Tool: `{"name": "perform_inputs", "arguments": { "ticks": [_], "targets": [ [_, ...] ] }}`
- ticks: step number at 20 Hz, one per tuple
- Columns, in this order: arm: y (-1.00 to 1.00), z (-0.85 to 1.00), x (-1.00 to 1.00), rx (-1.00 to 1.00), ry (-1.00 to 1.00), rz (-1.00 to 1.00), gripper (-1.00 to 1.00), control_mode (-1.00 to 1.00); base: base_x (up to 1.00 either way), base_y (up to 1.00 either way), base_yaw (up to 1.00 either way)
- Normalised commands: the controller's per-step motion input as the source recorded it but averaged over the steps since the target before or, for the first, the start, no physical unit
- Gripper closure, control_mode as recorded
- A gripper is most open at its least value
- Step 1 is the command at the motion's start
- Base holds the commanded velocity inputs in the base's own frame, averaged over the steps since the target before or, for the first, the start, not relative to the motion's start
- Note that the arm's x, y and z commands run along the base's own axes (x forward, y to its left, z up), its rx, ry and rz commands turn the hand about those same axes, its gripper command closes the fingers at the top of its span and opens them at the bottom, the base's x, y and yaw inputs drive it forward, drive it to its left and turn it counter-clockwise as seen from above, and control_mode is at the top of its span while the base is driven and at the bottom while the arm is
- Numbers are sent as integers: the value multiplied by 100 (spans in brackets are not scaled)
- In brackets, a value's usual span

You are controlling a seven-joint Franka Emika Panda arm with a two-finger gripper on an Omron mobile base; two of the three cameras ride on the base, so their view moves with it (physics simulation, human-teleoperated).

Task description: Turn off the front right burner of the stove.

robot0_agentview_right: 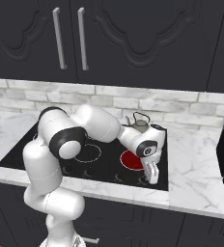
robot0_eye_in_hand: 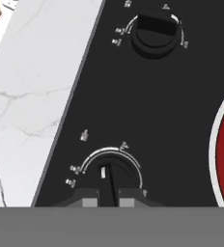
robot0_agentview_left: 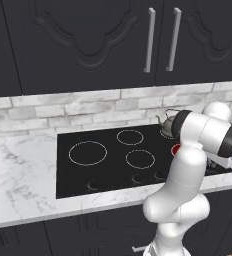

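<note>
Even, diffuse rendered light in all three views; no clear source direction. White marble tabletop (robot0_agentview_left: 23,170) and pale brick backsplash (robot0_agentview_left: 63,107) read bright. Dark panelled upper cabinets (robot0_agentview_right: 147,38) sit dim but keep their relief.

Glossy black glass stove (robot0_agentview_left: 108,172): no strong glare, only faint sheen. Solid glowing red front right burner (robot0_agentview_right: 132,159) is saturated and flat.

White robot arm (robot0_agentview_right: 46,164) shows soft shading along its rounded shells.

Hand view: coarse, pixelated; white dial markings round the near dark knob (robot0_eye_in_hand: 111,171) are blurred and unreadable. No edge distortion noticed.
</note>
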Motion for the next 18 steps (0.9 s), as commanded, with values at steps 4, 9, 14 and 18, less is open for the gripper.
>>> {"name": "perform_inputs", "arguments": {
  "ticks": [4, 9, 14, 18],
  "targets": [
    [16, -23, -29, 0, 0, -21, 100, -100, 0, 0, 0],
    [26, -23, -21, 0, 0, -23, 100, -100, 0, 0, 0],
    [29, -22, -17, 0, 4, -25, 100, -100, 0, 0, 0],
    [29, -23, -25, 0, 7, -26, 100, -100, 0, 0, 0]
  ]
}}
